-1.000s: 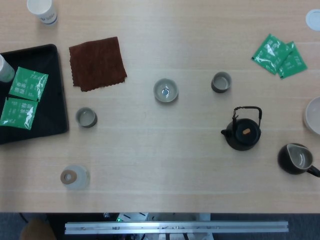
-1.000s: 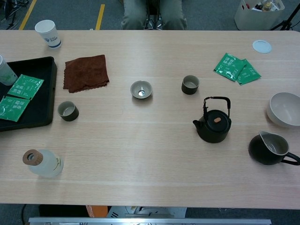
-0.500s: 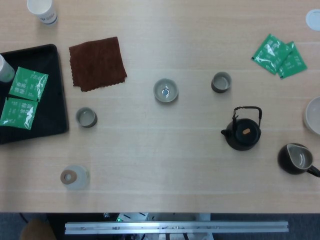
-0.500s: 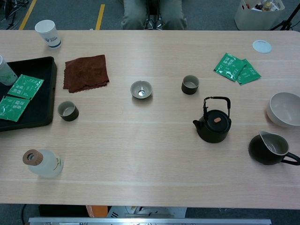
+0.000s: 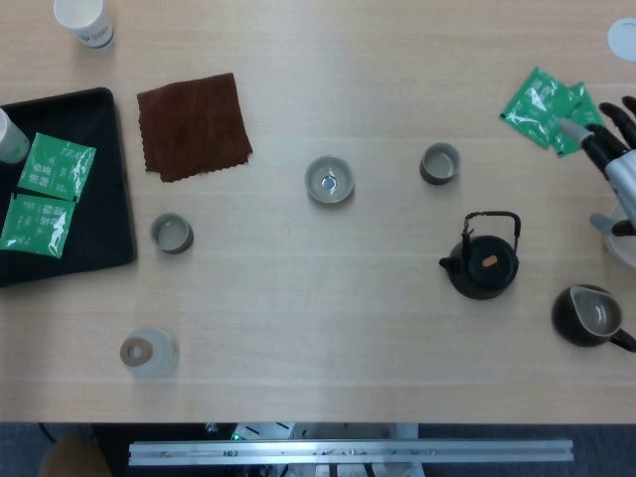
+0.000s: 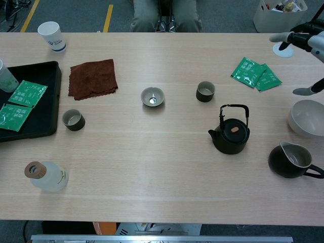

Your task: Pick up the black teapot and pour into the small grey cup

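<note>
Now our right hand (image 5: 614, 159) has just entered at the frame's right edge, fingers spread and empty, reaching toward the untouched black teapot (image 5: 483, 264).

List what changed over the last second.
The right hand came into view at the right edge, fingers spread, holding nothing, above the table near the green packets and the white bowl. It has not touched the teapot. The teapot, cups, cloth and tray stayed as they were. The left hand is out of view.
</note>
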